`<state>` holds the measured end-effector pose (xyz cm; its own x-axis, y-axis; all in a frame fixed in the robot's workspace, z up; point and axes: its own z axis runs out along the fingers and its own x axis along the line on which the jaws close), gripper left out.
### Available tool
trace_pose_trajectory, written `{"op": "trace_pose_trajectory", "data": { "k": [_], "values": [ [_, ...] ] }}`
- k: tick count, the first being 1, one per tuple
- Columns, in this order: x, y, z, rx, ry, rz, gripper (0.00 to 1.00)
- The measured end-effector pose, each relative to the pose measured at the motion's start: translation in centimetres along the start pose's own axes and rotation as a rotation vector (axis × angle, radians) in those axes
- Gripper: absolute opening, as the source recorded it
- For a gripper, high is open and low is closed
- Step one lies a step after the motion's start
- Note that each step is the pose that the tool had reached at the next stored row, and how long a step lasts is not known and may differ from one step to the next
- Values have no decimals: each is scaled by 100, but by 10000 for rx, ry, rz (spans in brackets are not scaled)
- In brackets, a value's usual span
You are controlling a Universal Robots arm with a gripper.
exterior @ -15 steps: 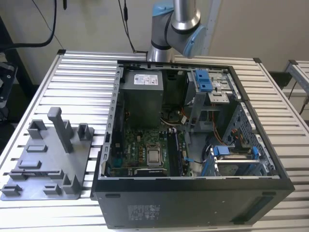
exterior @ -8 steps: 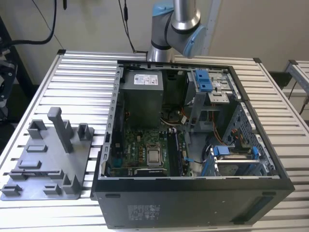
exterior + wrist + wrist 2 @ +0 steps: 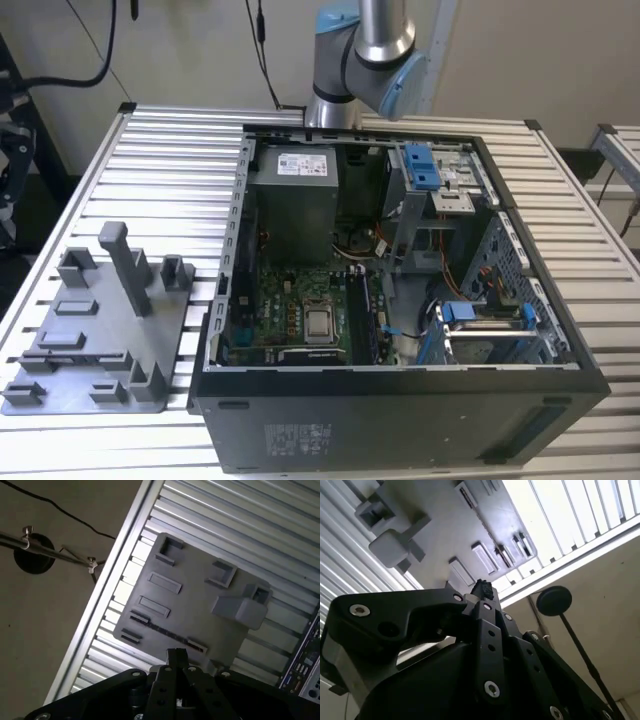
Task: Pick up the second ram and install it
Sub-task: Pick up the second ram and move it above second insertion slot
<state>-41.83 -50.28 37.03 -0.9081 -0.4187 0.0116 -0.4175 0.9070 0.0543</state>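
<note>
ribbed silver table [image 3: 260, 510] spread out under the camera, and the pincer [image 3: 176, 656] hangs well above it, tips pressed together on nothing. straight ahead of them sits the grey holder plate [image 3: 195, 595]. a thin dark strip in its nearest slot reads to me as the second ram [image 3: 165, 630], on edge, long axis crosswise to the tips, though i can't be sure. the open computer case [image 3: 400, 420] stands beside the plate.

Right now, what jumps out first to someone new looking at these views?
The open computer case sits on the slatted table, motherboard exposed, blue clips at the exterior view's right. A grey holder tray lies beside it at the exterior view's left. In both wrist views the dark gripper points at that tray, apart from it.
</note>
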Motion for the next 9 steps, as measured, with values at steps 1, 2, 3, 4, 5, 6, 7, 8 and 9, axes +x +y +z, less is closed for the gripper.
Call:
{"op": "trace_pose_trajectory", "data": {
  "k": [1, 2, 3, 4, 5, 6, 7, 8, 9],
  "values": [
    [0, 1, 0, 1, 5, -94, 11],
    [-1, 2, 0, 2, 10, -191, 11],
    [-2, 4, 0, 3, 16, -275, 11],
    [-3, 6, 0, 4, 20, -356, 11],
    [-3, 7, 1, 5, 23, -438, 11],
    [-4, 8, 0, 6, 28, -522, 11],
    [-4, 9, 1, 7, 32, -597, 11],
    [-4, 10, 0, 8, 37, -671, 11],
    [-5, 10, 1, 8, 41, -748, 11]
  ]
}}
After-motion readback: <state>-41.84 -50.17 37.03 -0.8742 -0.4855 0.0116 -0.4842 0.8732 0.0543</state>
